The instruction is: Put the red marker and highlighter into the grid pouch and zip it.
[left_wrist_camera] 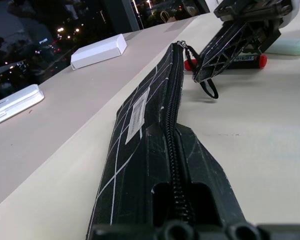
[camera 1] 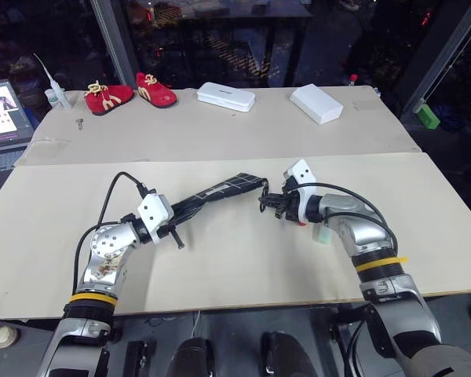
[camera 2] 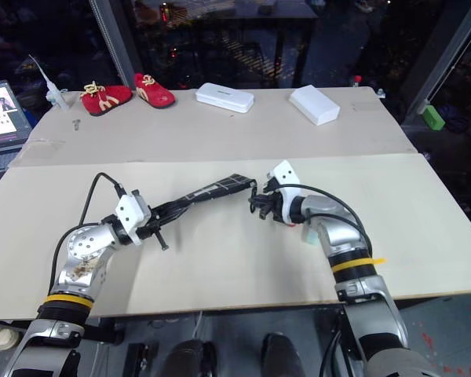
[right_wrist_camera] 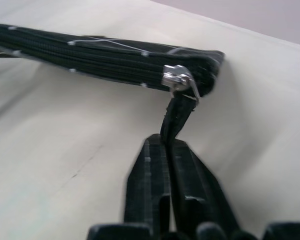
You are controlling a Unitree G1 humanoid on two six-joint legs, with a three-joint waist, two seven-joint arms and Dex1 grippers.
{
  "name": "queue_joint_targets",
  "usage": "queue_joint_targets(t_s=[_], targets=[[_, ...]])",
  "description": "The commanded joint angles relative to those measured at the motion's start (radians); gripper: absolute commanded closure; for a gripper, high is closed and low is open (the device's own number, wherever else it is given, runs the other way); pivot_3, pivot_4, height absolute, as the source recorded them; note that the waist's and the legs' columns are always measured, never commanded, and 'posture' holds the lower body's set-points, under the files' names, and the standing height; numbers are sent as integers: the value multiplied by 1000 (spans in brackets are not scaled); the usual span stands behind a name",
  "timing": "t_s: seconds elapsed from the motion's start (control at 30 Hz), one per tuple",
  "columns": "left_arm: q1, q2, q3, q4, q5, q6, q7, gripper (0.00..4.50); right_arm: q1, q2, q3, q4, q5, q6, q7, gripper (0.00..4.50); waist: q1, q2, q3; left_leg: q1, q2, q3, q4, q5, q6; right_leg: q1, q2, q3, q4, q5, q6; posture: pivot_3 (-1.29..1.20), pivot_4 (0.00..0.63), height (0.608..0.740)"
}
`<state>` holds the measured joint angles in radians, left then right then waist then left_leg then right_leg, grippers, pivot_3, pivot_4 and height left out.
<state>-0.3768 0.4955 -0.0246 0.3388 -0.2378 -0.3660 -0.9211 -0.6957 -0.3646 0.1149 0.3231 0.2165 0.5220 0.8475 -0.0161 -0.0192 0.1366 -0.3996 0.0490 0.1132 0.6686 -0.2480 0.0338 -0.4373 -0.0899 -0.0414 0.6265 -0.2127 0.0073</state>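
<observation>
The grid pouch, black with thin white lines, hangs just above the table between my two grippers. My left gripper is shut on its near end, and the zipper line runs away along the top edge. At the far end, my right gripper is shut on the black pull strap below the metal slider. The red marker and the pale green highlighter lie on the table under my right gripper, outside the pouch.
Two red toy shoes and two white boxes sit along the table's far edge. A laptop stands at the far left, with a small bottle beside it. A green block lies off the table's right side.
</observation>
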Motion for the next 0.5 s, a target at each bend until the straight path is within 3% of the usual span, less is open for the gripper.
queue_joint_targets(t_s=[0.03,0.3,0.5], targets=[[1,1,18,-24,-6,-17,-3,4500,-24,-10,9,-69,11,-33,44,4469,1,0,0,0,0,0,0,0,0,0,0,0,0,0,0,0,150,740],[-4,-7,13,-2,-1,-26,-11,4500,-40,22,115,-161,-31,-25,59,4469,0,0,0,0,0,0,0,0,0,0,0,0,0,0,0,0,150,740],[-21,-23,8,11,-1,-25,-20,4500,-98,78,162,-88,-75,-58,52,4469,0,0,0,0,0,0,0,0,0,0,0,0,1,0,0,0,150,740]])
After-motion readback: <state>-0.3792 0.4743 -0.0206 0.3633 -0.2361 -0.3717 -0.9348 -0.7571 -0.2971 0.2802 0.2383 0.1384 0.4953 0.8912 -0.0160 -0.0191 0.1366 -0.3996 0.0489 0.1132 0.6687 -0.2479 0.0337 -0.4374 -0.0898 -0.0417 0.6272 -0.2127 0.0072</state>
